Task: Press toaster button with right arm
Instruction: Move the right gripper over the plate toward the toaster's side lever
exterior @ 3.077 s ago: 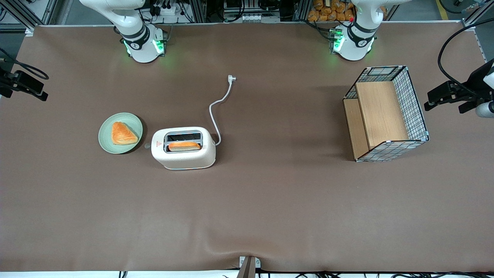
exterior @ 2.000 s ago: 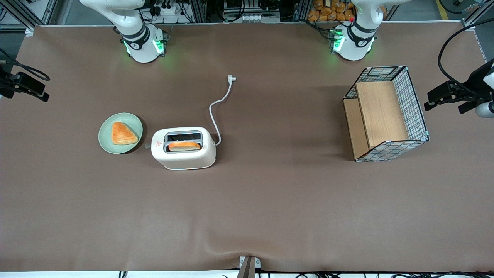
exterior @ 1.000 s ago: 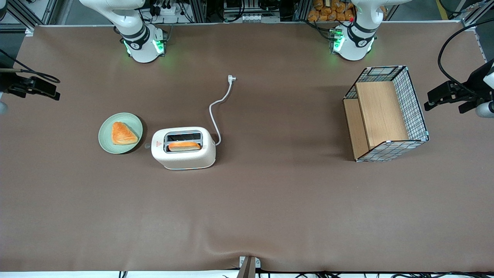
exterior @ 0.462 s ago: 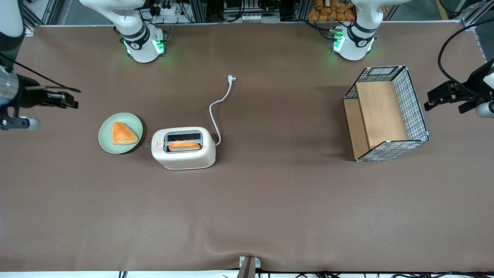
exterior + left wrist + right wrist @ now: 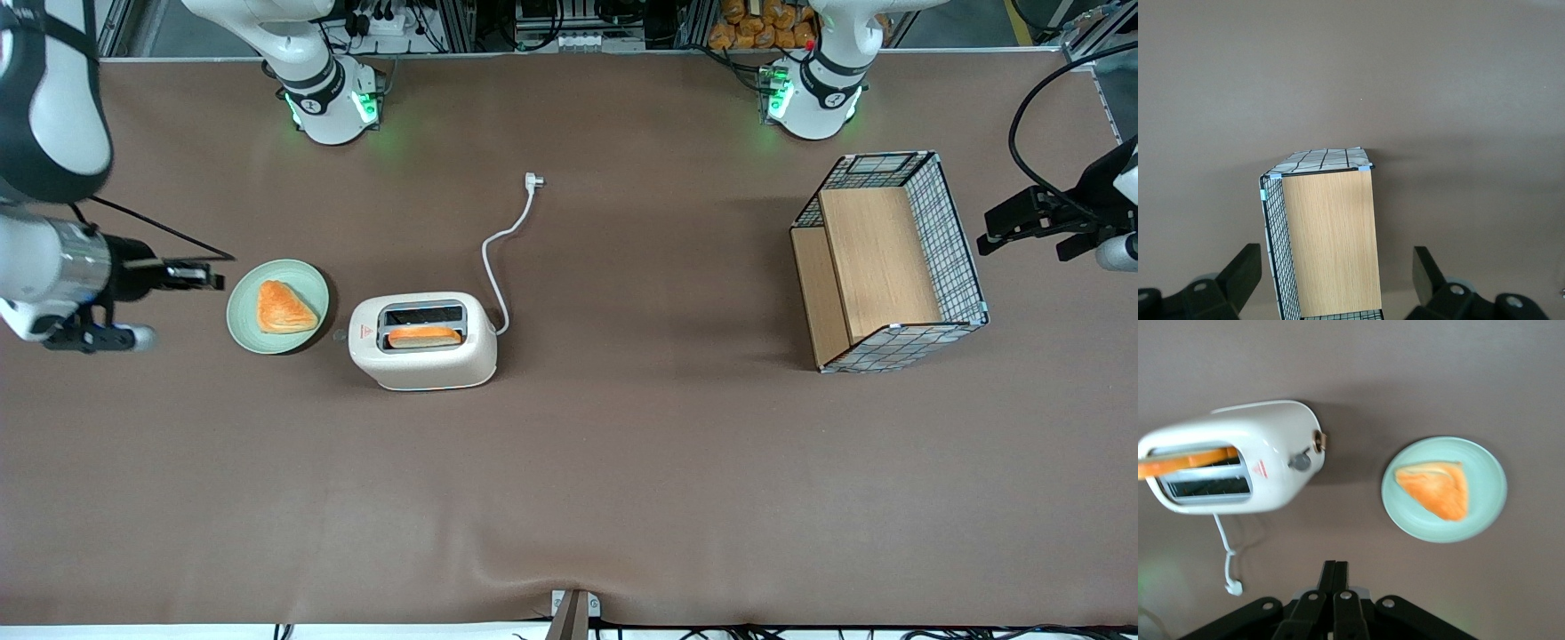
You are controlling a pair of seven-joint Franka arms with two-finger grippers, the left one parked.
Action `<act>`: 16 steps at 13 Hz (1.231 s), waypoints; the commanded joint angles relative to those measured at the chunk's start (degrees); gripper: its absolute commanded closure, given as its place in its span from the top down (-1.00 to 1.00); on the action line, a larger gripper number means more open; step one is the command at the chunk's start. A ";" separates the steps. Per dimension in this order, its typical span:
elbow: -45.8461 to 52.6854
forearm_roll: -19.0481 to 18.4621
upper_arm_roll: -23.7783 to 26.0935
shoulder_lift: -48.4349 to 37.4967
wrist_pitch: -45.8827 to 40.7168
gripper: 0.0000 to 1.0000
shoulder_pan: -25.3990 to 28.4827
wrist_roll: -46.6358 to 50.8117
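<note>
Your gripper (image 5: 212,276), fingers together and empty, hovers beside the plate (image 5: 244,329); the toaster button (image 5: 339,336) lies past it, on the toaster (image 5: 423,364) end facing it.

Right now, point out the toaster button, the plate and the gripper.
toaster button (image 5: 1299,461), right wrist view, knob face.
plate (image 5: 244,318), front view, bare rim.
gripper (image 5: 209,276), front view, shut fingertips, beside the plate.

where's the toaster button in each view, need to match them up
Front view: the toaster button juts from the toaster's narrow end facing the green plate; the gripper, jaws shut, hovers beside that plate.
Right wrist view: the button sits on the toaster's end nearest the plate.
Left wrist view: not in it.
Shared landmark: the green plate.
</note>
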 commanded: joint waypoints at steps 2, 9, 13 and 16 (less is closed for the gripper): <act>-8.69 6.02 -0.10 -0.54 9.48 -1.00 -0.17 -6.45; -11.09 17.36 -0.10 4.47 13.81 -1.00 -1.58 -13.94; -11.09 19.92 -0.10 6.67 14.60 -1.00 -1.32 -14.20; -13.63 21.32 -0.10 7.11 16.44 -1.00 -1.49 -17.35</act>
